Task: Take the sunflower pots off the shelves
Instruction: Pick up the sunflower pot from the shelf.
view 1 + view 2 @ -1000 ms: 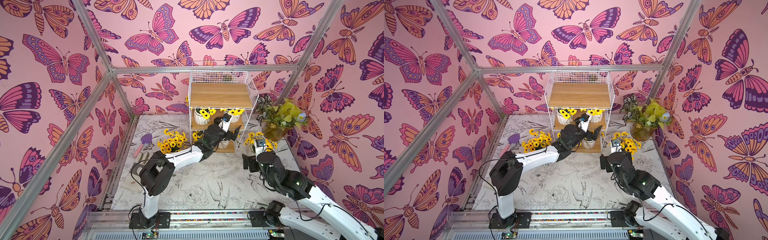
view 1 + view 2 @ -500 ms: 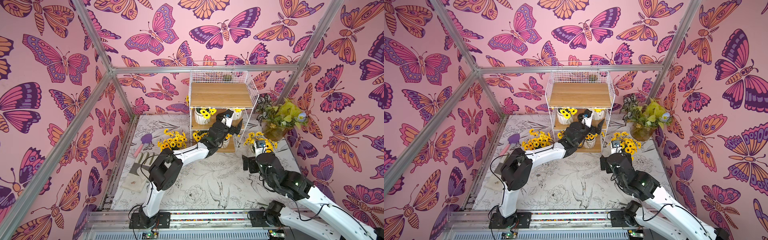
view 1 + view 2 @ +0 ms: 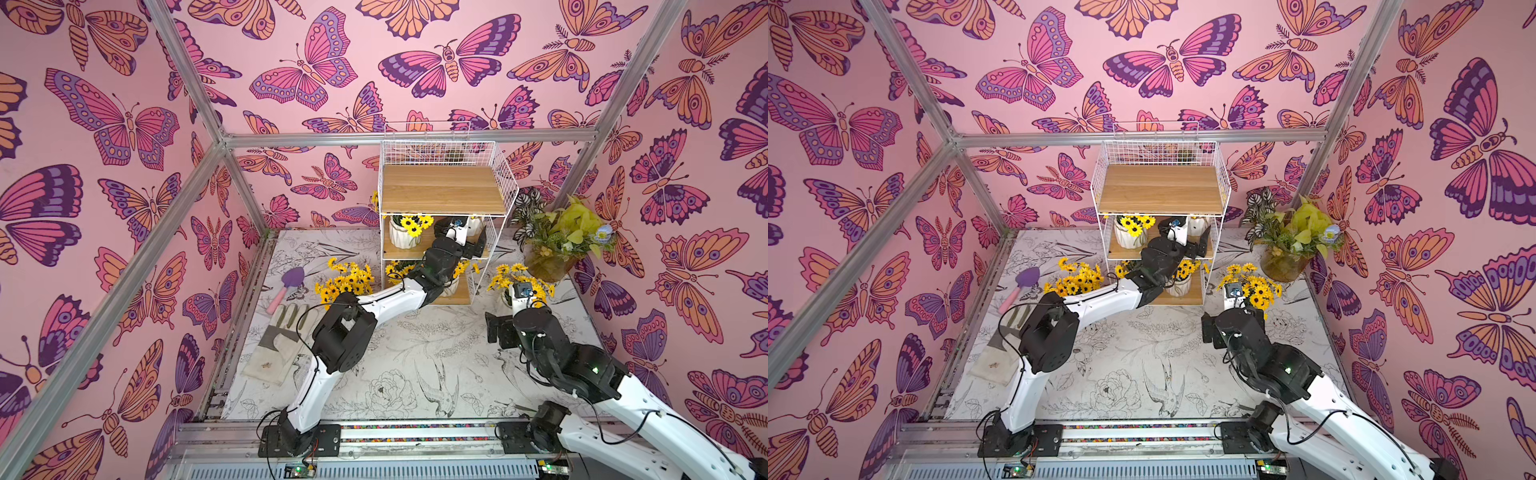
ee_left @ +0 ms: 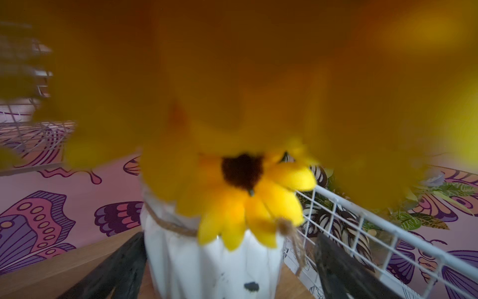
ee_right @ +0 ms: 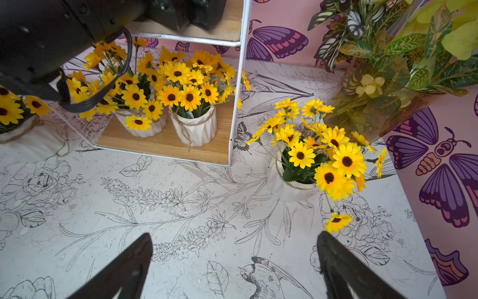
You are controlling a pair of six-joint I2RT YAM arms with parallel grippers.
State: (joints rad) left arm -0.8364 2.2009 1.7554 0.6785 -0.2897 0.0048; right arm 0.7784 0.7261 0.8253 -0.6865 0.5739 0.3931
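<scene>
The shelves stand at the back of the table. My left gripper is inside the middle tier, open, with a white ribbed sunflower pot between its fingers; blurred petals fill most of the left wrist view. A second sunflower pot stands at the left of that tier. Two more sit on the bottom board. Two stand on the table: one to the left of the rack, one to the right. My right gripper hangs open over the table near the right-hand one, holding nothing.
A larger pot of yellow-green leafy foliage stands in the back right corner. A purple trowel and a pair of gloves lie at the table's left. White wire grid closes the rack's right side next to the left gripper.
My left arm has stretched further forward, carrying its open gripper deeper into the middle tier around the right-hand pot. The right arm has hardly moved.
</scene>
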